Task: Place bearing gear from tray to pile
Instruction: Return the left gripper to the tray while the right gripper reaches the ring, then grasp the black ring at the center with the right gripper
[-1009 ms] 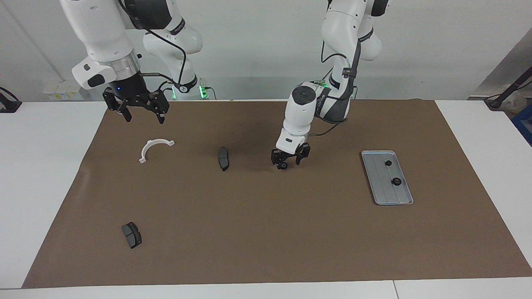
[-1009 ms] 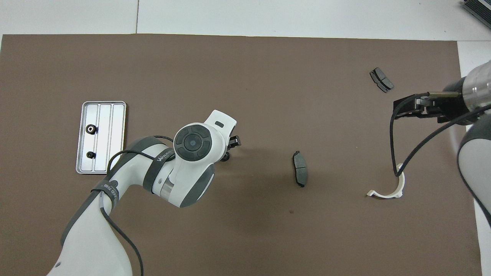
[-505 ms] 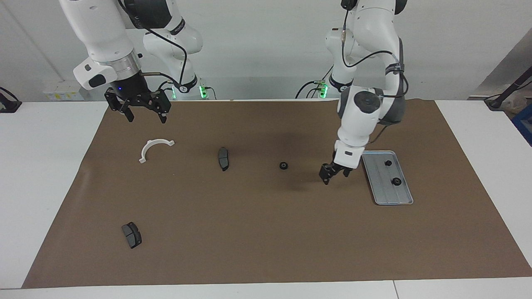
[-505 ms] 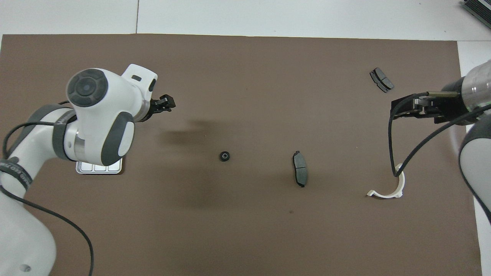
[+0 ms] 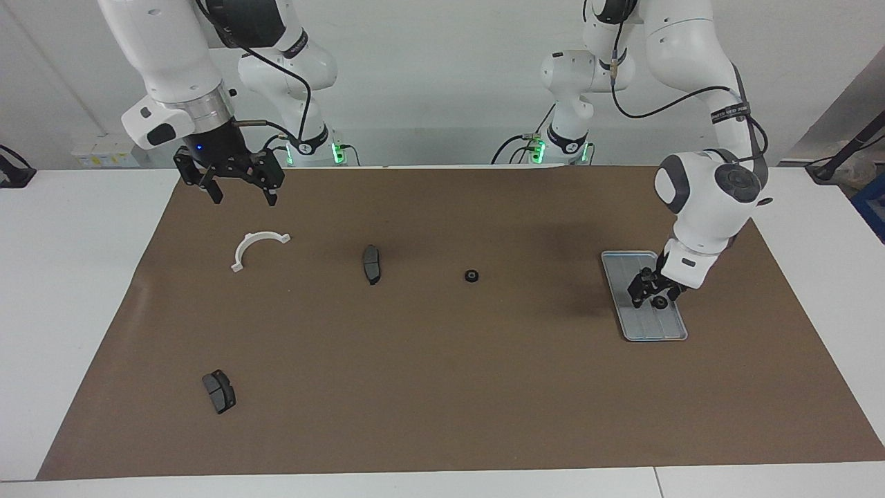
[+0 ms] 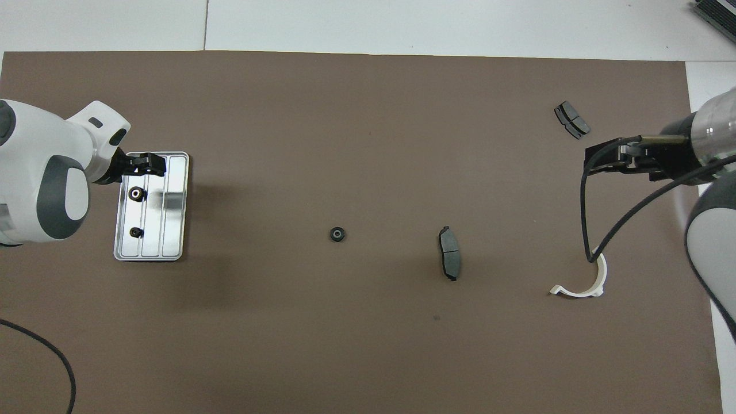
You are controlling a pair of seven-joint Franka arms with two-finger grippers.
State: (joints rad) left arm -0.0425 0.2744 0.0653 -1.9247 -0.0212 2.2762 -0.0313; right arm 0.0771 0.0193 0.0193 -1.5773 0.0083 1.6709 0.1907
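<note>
The silver tray lies at the left arm's end of the mat. Two black bearing gears sit on it. The facing view shows one of them. A third bearing gear lies alone on the mat between the tray and the nearest brake pad. The pile also holds a white half-ring bracket and a second brake pad. My left gripper hangs low over the tray. My right gripper is open and waits above the bracket.
A brown mat covers most of the white table. A black cable hangs from the right arm over the bracket. Both arm bases stand at the robots' edge of the table.
My left gripper has left the bearing gear on the mat beside the brake pad and swung back to over the tray. The right arm has not moved.
</note>
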